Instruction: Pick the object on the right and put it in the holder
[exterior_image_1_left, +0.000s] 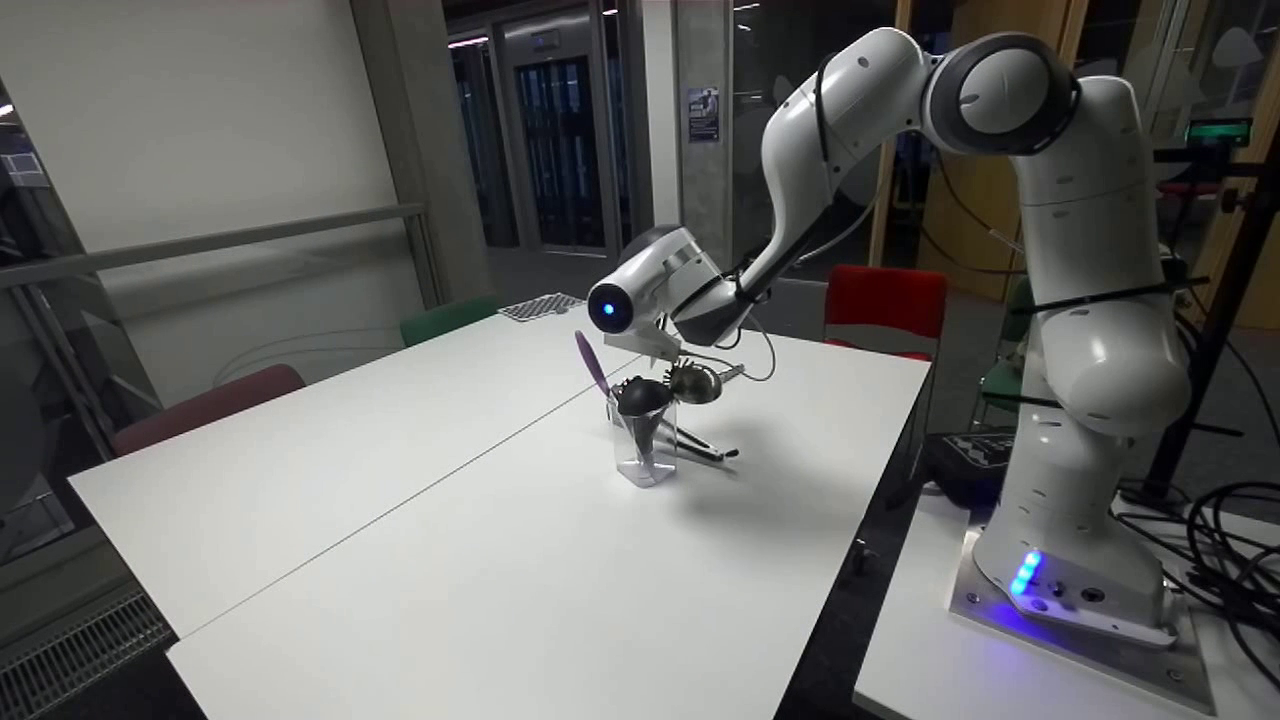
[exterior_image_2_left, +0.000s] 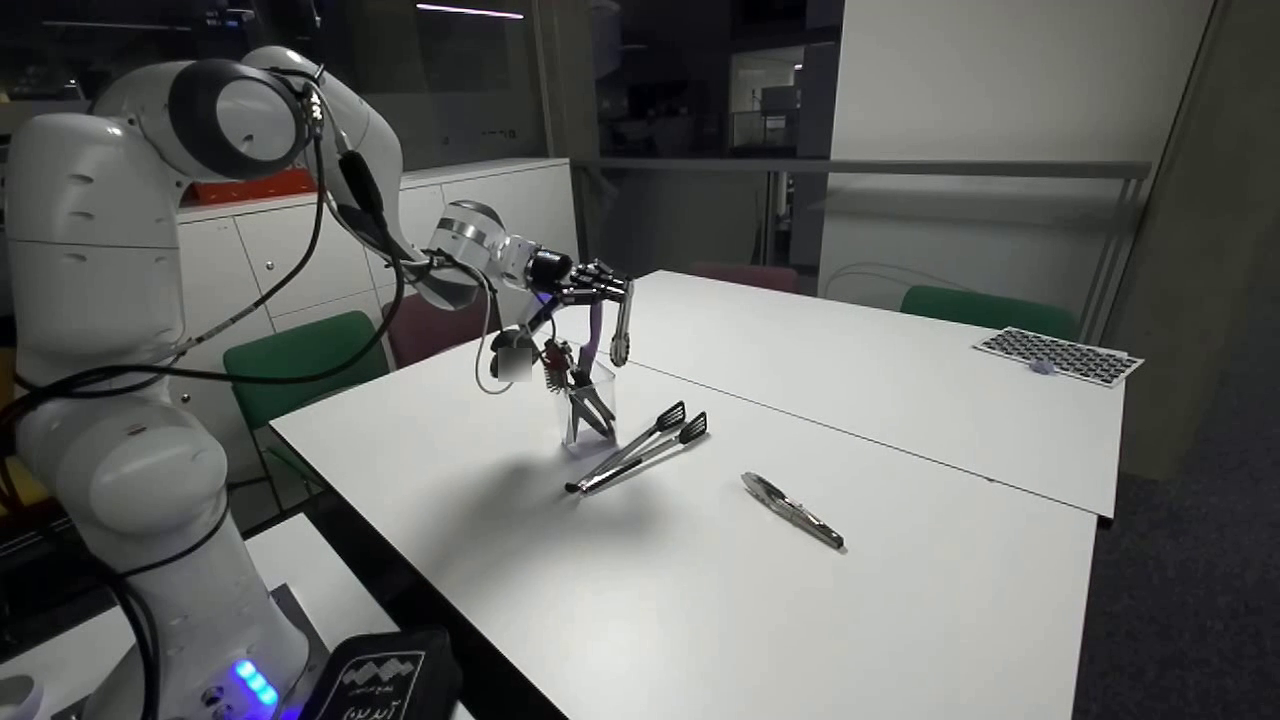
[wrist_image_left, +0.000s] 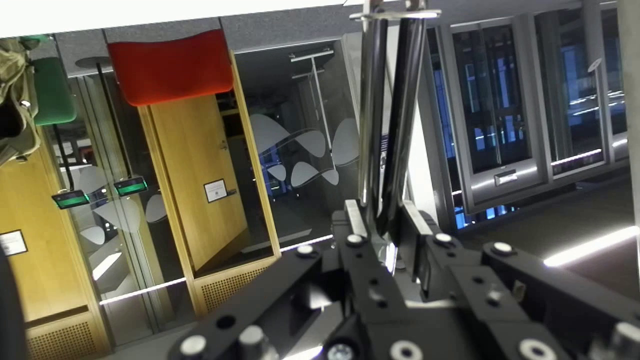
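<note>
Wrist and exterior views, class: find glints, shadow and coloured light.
Wrist view: glints along the metal utensil in the gripper; in an exterior view: soft shadow on the table near the slotted tongs; in both exterior views: blue light on the arm's base.

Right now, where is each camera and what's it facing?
An exterior view: higher than the table, facing a glazed door; shows the arm, base at picture right.
An exterior view: also higher, facing a rail; shows arm and end effector, base at picture left.
Wrist view: on the arm's end, looking past the end effector and its held utensil to a red chair, pictured upside down.
Both exterior views share table, arm, holder.
</note>
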